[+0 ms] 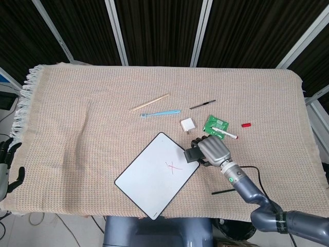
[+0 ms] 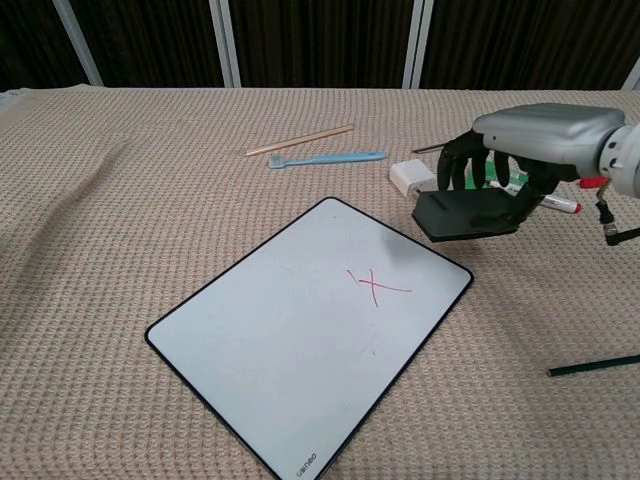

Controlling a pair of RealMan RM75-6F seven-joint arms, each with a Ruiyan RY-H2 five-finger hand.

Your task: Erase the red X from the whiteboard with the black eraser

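The whiteboard (image 1: 149, 177) (image 2: 270, 340) lies tilted on the cloth at front centre, with a small red X (image 1: 174, 166) (image 2: 376, 285) on its right half. My right hand (image 1: 212, 150) (image 2: 530, 140) grips the black eraser (image 1: 192, 155) (image 2: 466, 212) from above and holds it in the air over the board's right corner, just right of the X and apart from it. My left hand (image 1: 6, 167) shows only at the left edge of the head view, off the table, fingers spread and holding nothing.
Behind the board lie a wooden stick (image 1: 150, 102), a blue toothbrush (image 1: 160, 112), a white charger (image 1: 187, 125), a dark pen (image 1: 202, 104), a green packet (image 1: 216, 124) with a marker (image 1: 226, 134), and a red cap (image 1: 246, 124). A black pencil (image 1: 226, 191) lies at front right.
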